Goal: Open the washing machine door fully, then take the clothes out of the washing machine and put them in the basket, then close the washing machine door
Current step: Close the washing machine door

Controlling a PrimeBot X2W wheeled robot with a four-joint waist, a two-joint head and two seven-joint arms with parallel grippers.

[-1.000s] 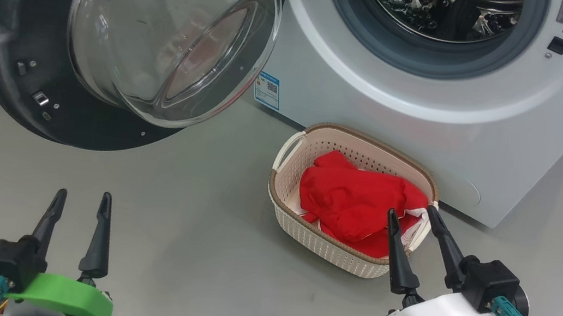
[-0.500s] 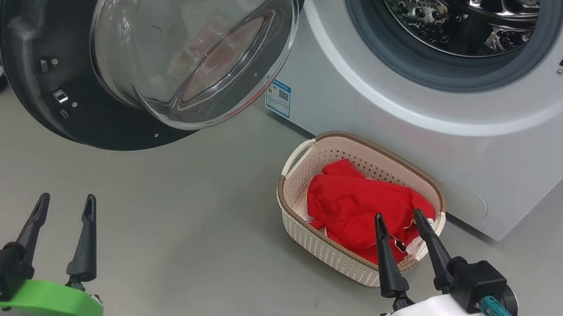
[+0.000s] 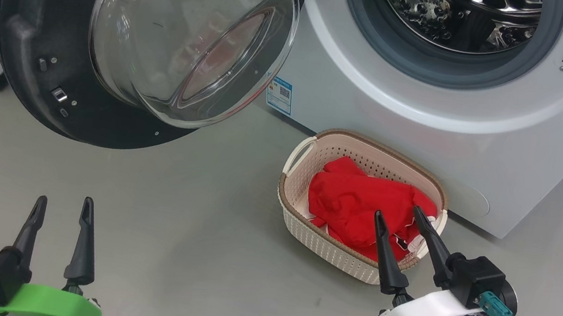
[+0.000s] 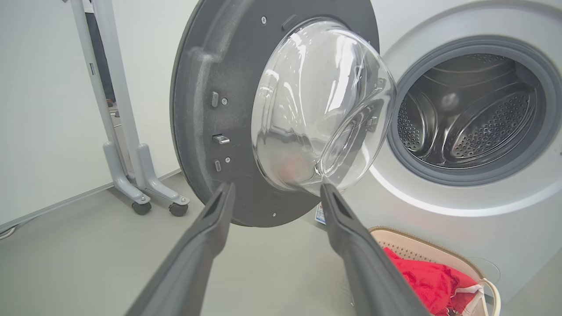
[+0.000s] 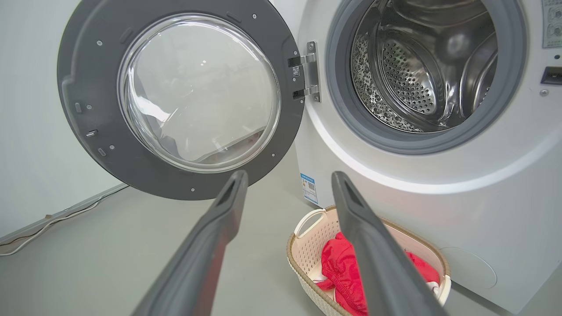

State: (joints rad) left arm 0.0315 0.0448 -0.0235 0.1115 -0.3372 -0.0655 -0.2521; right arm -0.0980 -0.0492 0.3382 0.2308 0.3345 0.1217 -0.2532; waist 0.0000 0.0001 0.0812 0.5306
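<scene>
The washing machine door [image 3: 34,35] hangs wide open at the left, black rim and clear glass bowl facing me. The white washing machine [image 3: 430,118] shows a bare steel drum [image 5: 417,66]. Red clothes [image 3: 358,202] with some white cloth lie in the cream basket [image 3: 335,248] on the floor before the machine. My right gripper [image 3: 396,210] stands open over the basket's near right corner, holding nothing. My left gripper [image 3: 64,200] is open and bare at the lower left, well below the door. In the wrist views the left gripper [image 4: 277,186] and right gripper [image 5: 289,174] point at the door [image 4: 206,109].
A grey stand on castors [image 4: 131,175] stands by the wall left of the door. A thin cable [image 5: 44,224] runs along the foot of the wall. Grey floor [image 3: 180,254] stretches between my grippers and the machine.
The head camera has shifted, so the whole picture sits a little to the right. Both grippers show slightly lower and stay open. Door, basket and clothes have not moved.
</scene>
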